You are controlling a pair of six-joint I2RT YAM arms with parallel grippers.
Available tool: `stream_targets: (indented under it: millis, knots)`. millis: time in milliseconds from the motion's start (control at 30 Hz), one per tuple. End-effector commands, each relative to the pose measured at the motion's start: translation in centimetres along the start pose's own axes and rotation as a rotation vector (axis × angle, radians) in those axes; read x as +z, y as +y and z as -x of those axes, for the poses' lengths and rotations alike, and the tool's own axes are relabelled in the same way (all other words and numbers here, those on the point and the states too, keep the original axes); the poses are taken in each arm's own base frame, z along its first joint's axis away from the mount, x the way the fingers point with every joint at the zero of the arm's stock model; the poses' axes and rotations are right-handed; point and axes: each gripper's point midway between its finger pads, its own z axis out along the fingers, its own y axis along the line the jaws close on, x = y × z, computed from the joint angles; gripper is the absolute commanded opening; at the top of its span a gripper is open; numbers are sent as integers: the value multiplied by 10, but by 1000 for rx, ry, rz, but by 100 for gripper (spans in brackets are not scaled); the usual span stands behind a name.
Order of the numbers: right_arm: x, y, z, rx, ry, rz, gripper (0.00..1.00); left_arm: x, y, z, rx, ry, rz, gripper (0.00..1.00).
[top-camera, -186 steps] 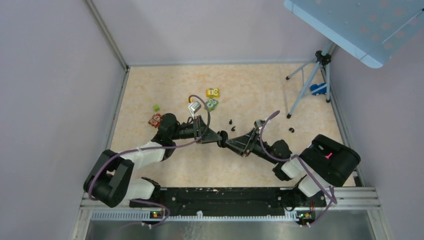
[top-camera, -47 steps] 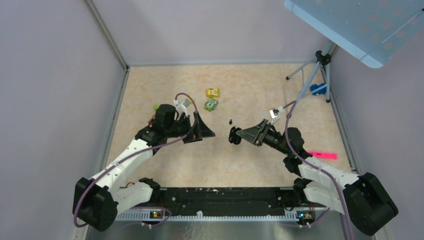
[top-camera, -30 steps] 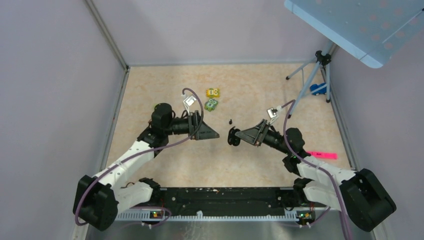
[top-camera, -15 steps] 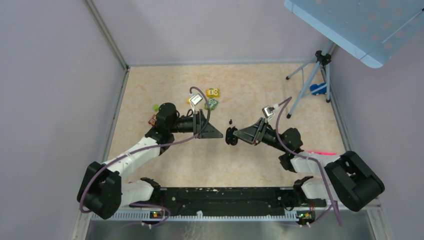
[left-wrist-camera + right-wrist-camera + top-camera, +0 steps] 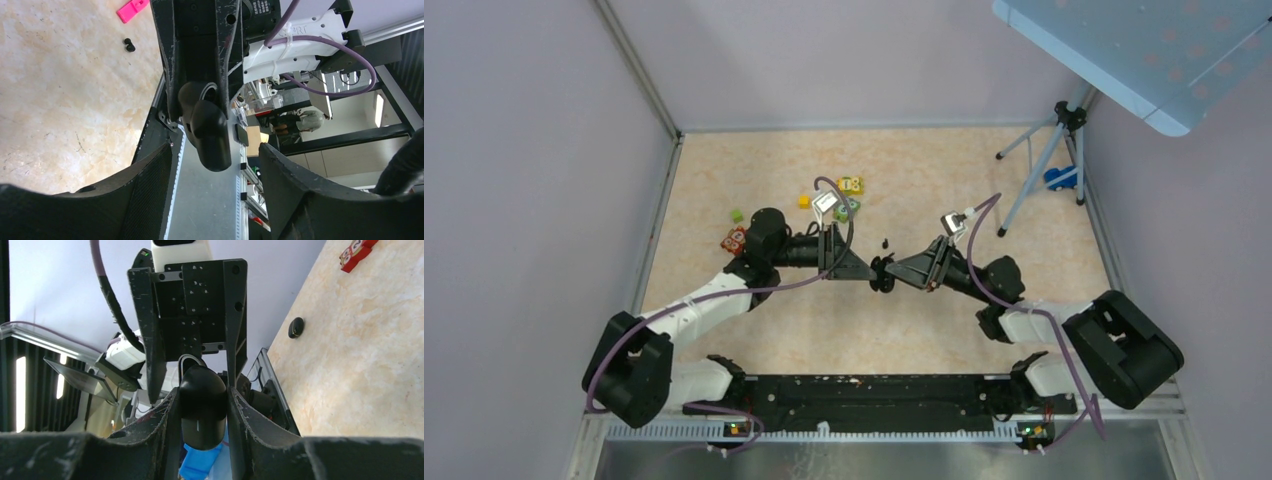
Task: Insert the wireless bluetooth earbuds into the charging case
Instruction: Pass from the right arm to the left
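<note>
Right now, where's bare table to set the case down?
Bare: table just beyond the front rail; also the far strip between blocks and tripod. Crowded: centre, where left claw and right claw meet at the case, earbud just beyond.

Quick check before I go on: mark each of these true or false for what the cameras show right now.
1. The right gripper is shut on the charging case. True.
2. The left gripper is clamped on the case as well. False: its fingers stand apart on either side of the case's end, with gaps showing.
3. The case rests on the table. False: the right gripper holds it off the surface.
4. One earbud lies loose on the table beyond the grippers. True.
5. The red block lies beside the right arm. False: it lies by the left arm.
</note>
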Motion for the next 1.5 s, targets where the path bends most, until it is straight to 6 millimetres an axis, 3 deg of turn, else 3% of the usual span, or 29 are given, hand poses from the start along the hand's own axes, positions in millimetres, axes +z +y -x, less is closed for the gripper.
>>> stream_targets:
  millis: [0,233,333,1200,1400,1467]
  knots:
    - [7,28,7,-68,-15,106,0,2,-6,2,49,-11,-32,67]
    - [6,30,4,-64,-11,113,0,2,-9,4,49,-23,-47,62]
    - [6,30,3,-61,-10,113,0,2,-11,3,38,-24,-68,55]
    - [9,31,1,-58,-2,115,0,1,-10,0,13,-45,-82,35]
    - [9,31,1,-58,-5,114,0,1,-8,-2,9,-45,-79,25]
    - [9,32,1,-59,-4,116,0,1,-8,-2,8,-45,-78,28]
